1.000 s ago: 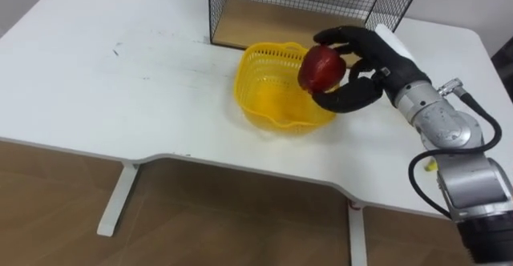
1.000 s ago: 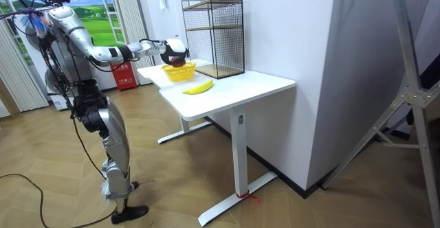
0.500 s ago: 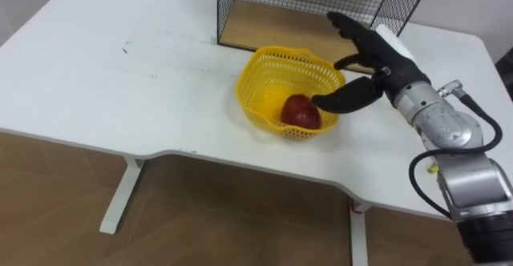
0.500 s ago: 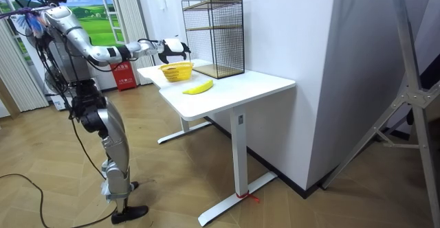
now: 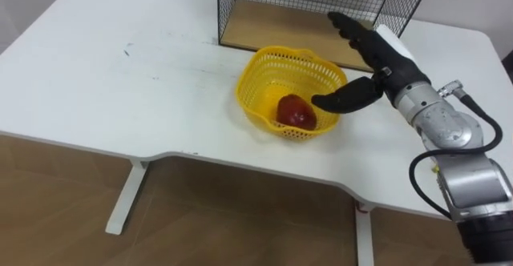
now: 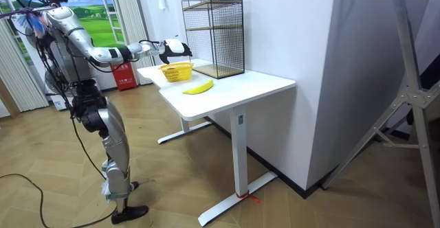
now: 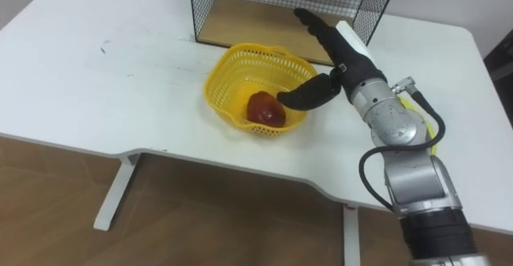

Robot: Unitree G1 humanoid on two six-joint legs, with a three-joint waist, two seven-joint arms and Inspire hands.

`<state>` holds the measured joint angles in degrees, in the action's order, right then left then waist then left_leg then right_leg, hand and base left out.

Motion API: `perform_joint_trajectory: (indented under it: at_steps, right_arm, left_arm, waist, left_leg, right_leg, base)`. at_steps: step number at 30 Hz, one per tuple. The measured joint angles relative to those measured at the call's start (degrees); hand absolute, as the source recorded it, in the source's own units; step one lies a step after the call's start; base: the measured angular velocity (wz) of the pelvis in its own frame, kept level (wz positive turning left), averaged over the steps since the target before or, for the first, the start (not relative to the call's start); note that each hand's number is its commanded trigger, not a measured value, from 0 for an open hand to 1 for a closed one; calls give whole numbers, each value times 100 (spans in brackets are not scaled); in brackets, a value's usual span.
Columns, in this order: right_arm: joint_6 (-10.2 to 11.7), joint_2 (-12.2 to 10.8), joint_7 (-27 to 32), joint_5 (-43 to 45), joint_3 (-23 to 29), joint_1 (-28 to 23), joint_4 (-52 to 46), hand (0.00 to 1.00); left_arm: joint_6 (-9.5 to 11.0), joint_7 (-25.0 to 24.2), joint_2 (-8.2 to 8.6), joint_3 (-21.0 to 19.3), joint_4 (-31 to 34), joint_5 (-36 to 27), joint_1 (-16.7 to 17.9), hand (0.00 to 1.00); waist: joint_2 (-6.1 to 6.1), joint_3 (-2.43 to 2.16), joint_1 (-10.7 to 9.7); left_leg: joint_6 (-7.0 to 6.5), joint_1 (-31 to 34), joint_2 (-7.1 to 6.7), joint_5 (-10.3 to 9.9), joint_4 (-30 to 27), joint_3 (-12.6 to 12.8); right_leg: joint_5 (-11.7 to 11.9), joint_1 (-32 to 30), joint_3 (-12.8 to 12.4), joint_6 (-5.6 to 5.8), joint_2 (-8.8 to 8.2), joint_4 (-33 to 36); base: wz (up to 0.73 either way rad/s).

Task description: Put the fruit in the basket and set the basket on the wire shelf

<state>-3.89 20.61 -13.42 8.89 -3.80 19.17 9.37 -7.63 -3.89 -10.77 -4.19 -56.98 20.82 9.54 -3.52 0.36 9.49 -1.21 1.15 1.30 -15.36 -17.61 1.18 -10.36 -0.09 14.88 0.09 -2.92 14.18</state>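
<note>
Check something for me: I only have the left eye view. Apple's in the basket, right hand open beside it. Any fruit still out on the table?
Observer: Yes. The room view shows a banana lying on the table, just to the room view's right of the basket and apart from it.
Operator: I see just the bottom of the shelf. More levels?
Observer: The wire shelf stands tall, with wooden boards higher up above the bottom one.
Operator: Where's the robot standing?
Observer: Upright at the table's long side on the room view's left, right arm stretched out, right hand above the basket.
</note>
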Motion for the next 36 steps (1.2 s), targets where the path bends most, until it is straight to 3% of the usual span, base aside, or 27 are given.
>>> perform_joint_trajectory:
  at_steps: [9,13,20,26,36]
  right_arm:
    - [4,-14,141,-95,2,-7,-258,0]
    - [26,-21,520,-257,48,-7,-413,0]
    - [209,-19,911,-799,560,-7,-709,0]
    - [366,-16,1342,-1157,903,-12,-365,0]
    - [331,-14,1671,-1355,1066,-227,-11,0]
  left_arm:
    - [-2,120,2,13,-41,8,35,0]
    - [26,119,17,21,-17,6,48,0]
    - [194,92,-7,-21,-44,-1,152,0]
    - [199,95,-11,-21,-55,1,341,0]
    - [173,95,-18,-39,-46,2,391,0]
  waist:
    - [-24,-1,-107]
    - [-39,-10,-145]
    - [-40,-15,-348]
    - [-47,-17,-539]
    - [-40,-25,-643]
  left_leg:
    - [2,60,-4,1,8,-2]
    - [2,30,2,1,4,35]
    - [1,18,5,1,2,49]
    - [2,-77,13,3,14,75]
    - [4,-66,27,1,47,111]
  right_leg:
    - [0,-65,-48,6,17,50]
    - [0,-67,-82,6,26,56]
    - [2,-57,-80,8,25,39]
    - [2,2,-79,9,33,24]
    - [6,-10,-93,4,37,44]
  base:
    - [0]
    - [-4]
    - [0]
    - [-1]
    - [-1]
